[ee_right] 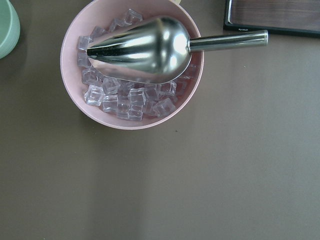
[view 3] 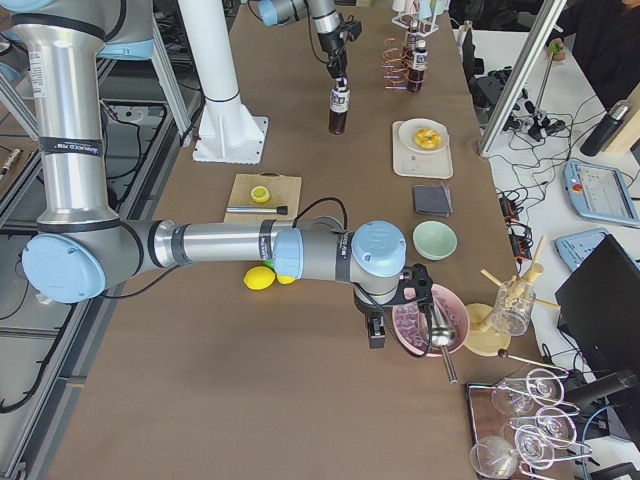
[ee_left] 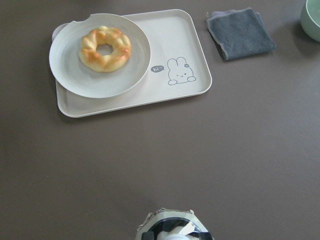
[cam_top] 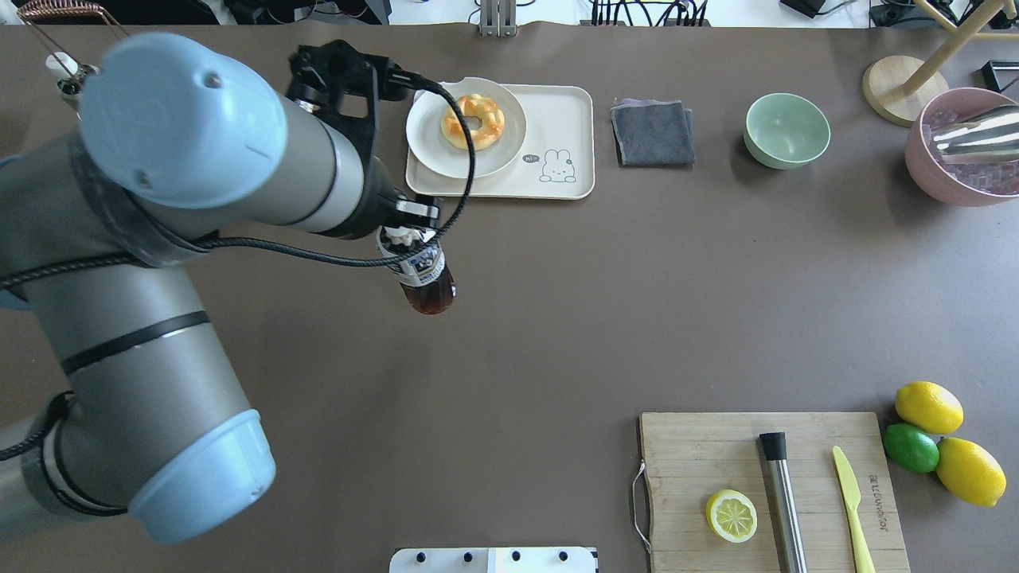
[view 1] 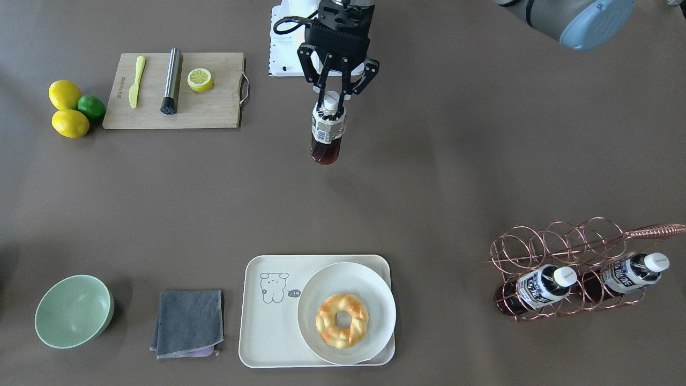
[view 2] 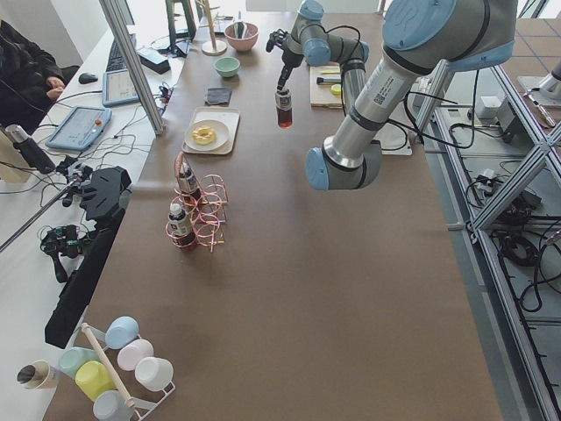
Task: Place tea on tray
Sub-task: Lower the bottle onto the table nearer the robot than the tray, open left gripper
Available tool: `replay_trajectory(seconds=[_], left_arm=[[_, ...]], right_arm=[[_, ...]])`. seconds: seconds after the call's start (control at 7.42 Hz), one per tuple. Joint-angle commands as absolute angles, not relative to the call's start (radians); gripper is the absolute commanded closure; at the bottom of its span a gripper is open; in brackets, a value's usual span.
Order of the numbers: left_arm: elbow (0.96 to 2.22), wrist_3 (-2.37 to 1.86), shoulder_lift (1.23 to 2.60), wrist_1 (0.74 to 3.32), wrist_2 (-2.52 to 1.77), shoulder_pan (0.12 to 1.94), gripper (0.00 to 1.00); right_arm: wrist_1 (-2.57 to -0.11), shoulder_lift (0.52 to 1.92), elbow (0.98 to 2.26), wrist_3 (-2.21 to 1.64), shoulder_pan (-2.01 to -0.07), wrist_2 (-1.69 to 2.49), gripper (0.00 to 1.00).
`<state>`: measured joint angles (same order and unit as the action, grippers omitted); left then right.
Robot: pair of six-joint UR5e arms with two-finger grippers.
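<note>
The tea (view 1: 327, 134) is a small bottle of dark brown drink with a white cap and a white-and-blue label. My left gripper (view 1: 333, 99) is shut on its cap and neck and holds it upright above the bare table. In the overhead view the tea (cam_top: 422, 274) hangs just short of the tray (cam_top: 569, 119). The cream tray (view 1: 268, 332) has a cartoon drawing on it. In the left wrist view the bottle top (ee_left: 172, 229) is at the bottom edge and the tray (ee_left: 172, 45) lies ahead. My right gripper (view 3: 378, 328) hovers over a pink bowl; I cannot tell its state.
A round white plate (view 1: 370, 279) with a doughnut (view 1: 342, 320) fills the tray's half nearer the left arm. A grey cloth (view 1: 187, 321) and green bowl (view 1: 74, 311) lie beside the tray. A copper rack (view 1: 568, 268) holds two lookalike bottles. A cutting board (view 1: 214, 107) and a pink ice bowl (ee_right: 75, 45) are apart.
</note>
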<state>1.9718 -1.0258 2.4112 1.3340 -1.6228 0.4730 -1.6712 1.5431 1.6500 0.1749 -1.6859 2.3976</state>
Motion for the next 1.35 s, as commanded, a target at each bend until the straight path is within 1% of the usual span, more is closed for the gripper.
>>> replay_trajectory(seconds=[0.0,0.4,0.67,0.94,1.08,1.21], left_arm=[[1.885,-1.040,2.470,1.336,-1.542,0.394,1.00],[1.876,-1.023,2.444,1.357,-1.542,0.396,1.00],[1.862,-1.023,2.386,1.452,-1.542,0.396,1.00],[1.862,-1.023,2.382,1.457,-1.542,0.396,1.00],[1.862,-1.026,2.381,1.457,-1.540,0.397,0.68],[1.862,-1.032,2.381,1.457,-1.540,0.397,0.02]], right_arm=[[-1.672,1.543,1.647,0.175,-1.686,2.398,0.00],[-1.672,1.542,1.649,0.175,-1.686,2.398,0.00],[-1.672,1.542,1.649,0.175,-1.686,2.398,0.00],[-1.671,1.540,1.648,0.175,-1.686,2.398,0.00],[-1.671,1.536,1.647,0.175,-1.686,2.396,0.00],[-1.671,1.534,1.647,0.175,-1.686,2.396,0.00]])
